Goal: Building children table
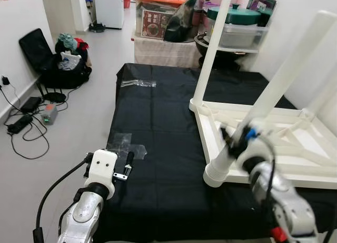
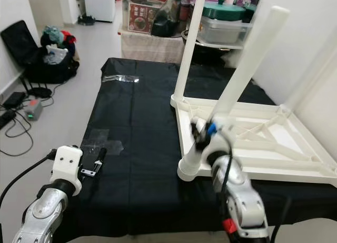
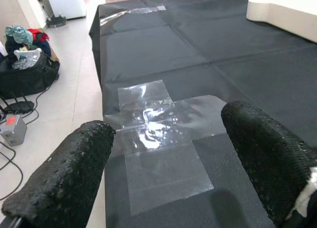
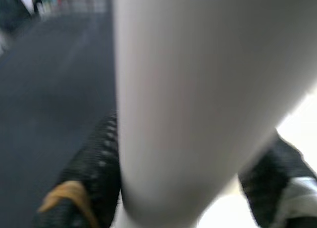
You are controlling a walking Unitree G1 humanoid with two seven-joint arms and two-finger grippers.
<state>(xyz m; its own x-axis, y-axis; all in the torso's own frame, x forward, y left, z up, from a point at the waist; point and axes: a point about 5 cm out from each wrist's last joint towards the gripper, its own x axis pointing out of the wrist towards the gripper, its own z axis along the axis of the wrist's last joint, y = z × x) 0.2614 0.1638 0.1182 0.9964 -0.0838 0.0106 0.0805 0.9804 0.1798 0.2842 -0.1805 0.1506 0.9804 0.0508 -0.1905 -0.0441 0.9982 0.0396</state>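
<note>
The upturned tabletop (image 1: 295,143) is lying on the black desk (image 1: 158,111). The right claw (image 1: 235,139) is gripping the near leg (image 1: 263,103) above its corner socket; turning it square should seat it. The left claw (image 3: 166,163) is hovering released over clear tape (image 3: 158,124), left of the tabletop; its wrist view shows the tape's wrinkles.

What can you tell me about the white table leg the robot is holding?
The near table leg is a long, smooth, round white post that looks like plastic. It leans, its foot set in the corner socket of the upside-down white table top, which lies on the black cloth. The right end effector grips it low down, one black finger on each side.
</note>
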